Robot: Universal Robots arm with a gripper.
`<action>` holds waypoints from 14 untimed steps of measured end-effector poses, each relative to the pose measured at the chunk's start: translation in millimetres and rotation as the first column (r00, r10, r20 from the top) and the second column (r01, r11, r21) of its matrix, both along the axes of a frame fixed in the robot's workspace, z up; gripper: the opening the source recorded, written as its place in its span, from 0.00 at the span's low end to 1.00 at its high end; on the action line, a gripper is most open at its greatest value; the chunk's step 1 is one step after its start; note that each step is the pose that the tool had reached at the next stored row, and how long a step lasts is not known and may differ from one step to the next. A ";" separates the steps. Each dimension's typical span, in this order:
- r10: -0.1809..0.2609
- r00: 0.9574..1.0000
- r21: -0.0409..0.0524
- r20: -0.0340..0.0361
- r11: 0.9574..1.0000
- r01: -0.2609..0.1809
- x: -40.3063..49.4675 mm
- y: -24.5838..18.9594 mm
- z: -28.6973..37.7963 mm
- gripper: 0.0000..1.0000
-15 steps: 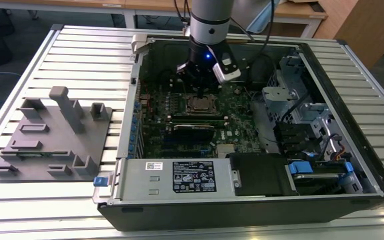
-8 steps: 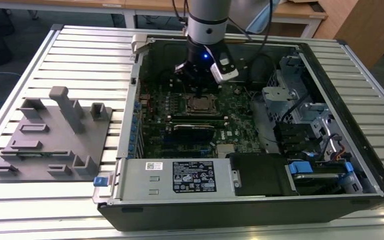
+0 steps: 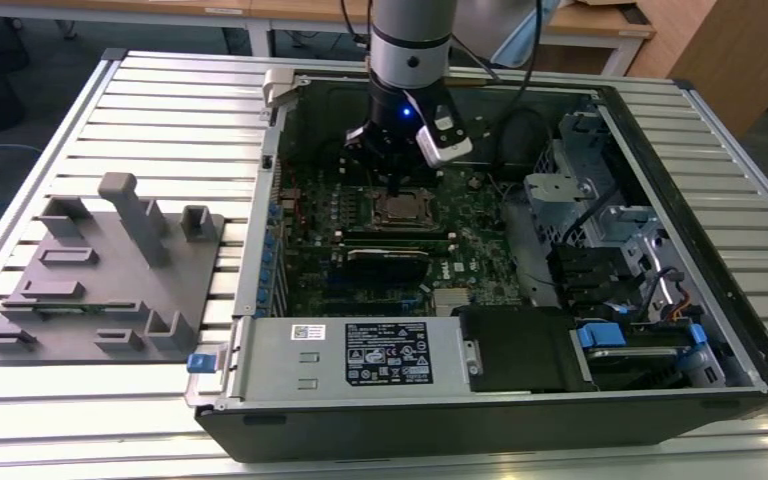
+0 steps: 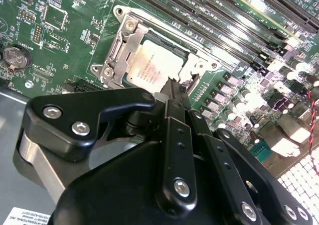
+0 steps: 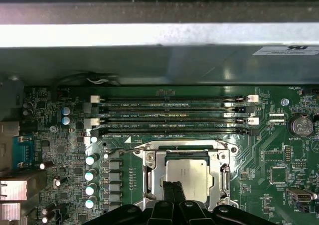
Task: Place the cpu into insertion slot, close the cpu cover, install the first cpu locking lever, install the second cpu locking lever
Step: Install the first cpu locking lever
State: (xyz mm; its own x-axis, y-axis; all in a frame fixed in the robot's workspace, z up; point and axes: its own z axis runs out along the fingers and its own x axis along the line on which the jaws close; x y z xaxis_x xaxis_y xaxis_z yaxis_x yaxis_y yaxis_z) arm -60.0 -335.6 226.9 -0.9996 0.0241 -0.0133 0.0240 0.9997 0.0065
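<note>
The cpu (image 5: pixel 187 174) (image 4: pixel 153 68) (image 3: pixel 403 208) lies flat in the insertion slot, its silver-grey top showing. The cpu cover (image 5: pixel 150 171) (image 4: pixel 125 45) lies down around it as a silvery frame with the chip in its cut-out. My gripper (image 5: pixel 173 191) (image 4: pixel 172 88) (image 3: pixel 395 190) hangs straight over the socket, shut to a narrow black tip with nothing held. The tip sits at the socket edge nearest the wrist, over the cover's rim. A thin wire lever (image 5: pixel 124 148) runs beside the socket toward the memory slots. Whether it is latched I cannot tell.
Long black memory slots (image 5: pixel 169 116) run beside the socket. A coin battery (image 5: pixel 300 126) sits on the board. In the exterior view a grey labelled box (image 3: pixel 344 352) fills the case's near side, drive cages (image 3: pixel 598 215) stand at the exterior view's right, and a grey fixture (image 3: pixel 104 280) lies outside at its left.
</note>
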 end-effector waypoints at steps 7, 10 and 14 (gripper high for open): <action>0.000 1.000 0.000 0.000 1.000 0.000 0.0 0.0 5.5 0.10; 0.000 1.000 0.000 0.000 1.000 0.000 0.0 0.0 8.9 0.10; 0.000 1.000 0.000 0.000 1.000 0.000 0.0 0.0 12.3 0.10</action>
State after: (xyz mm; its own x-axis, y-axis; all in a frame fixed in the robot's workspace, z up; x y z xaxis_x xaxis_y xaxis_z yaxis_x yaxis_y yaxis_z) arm -60.0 -335.6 239.2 -0.9996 0.0242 -0.0133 0.0242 0.9997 0.0065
